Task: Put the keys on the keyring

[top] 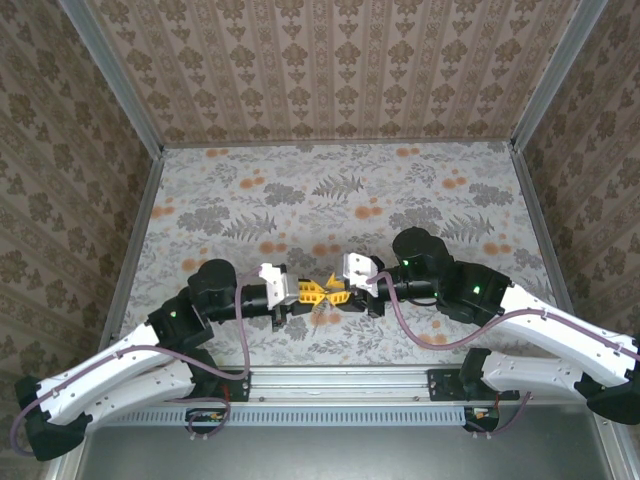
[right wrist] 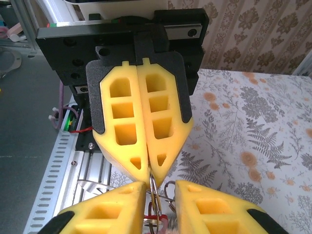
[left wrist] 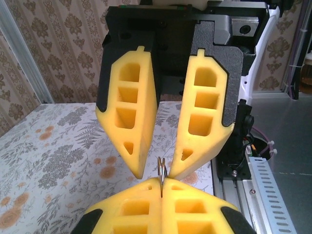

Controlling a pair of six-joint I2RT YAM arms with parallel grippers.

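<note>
Both grippers meet tip to tip high over the near middle of the table. My left gripper (top: 308, 292) (left wrist: 162, 181) (right wrist: 150, 171) is shut on the keyring (left wrist: 161, 168) (right wrist: 154, 192), a thin metal loop standing edge-on out of its yellow tips. Facing it, my right gripper (top: 345, 296) (right wrist: 160, 184) (left wrist: 158, 171) stands open, one finger on each side of the loop and not pressing it. The keys' small red piece (right wrist: 155, 218) hangs low on the ring between the right fingers. A smaller wire ring (right wrist: 168, 187) sits beside it, and a silver blade (right wrist: 92, 185) sticks out to the left.
The floral table (top: 330, 190) stretches away behind the grippers. An aluminium rail (top: 340, 380) (right wrist: 73, 161) runs along the near edge below them. Patterned walls with metal posts (top: 140, 100) close in the sides and back.
</note>
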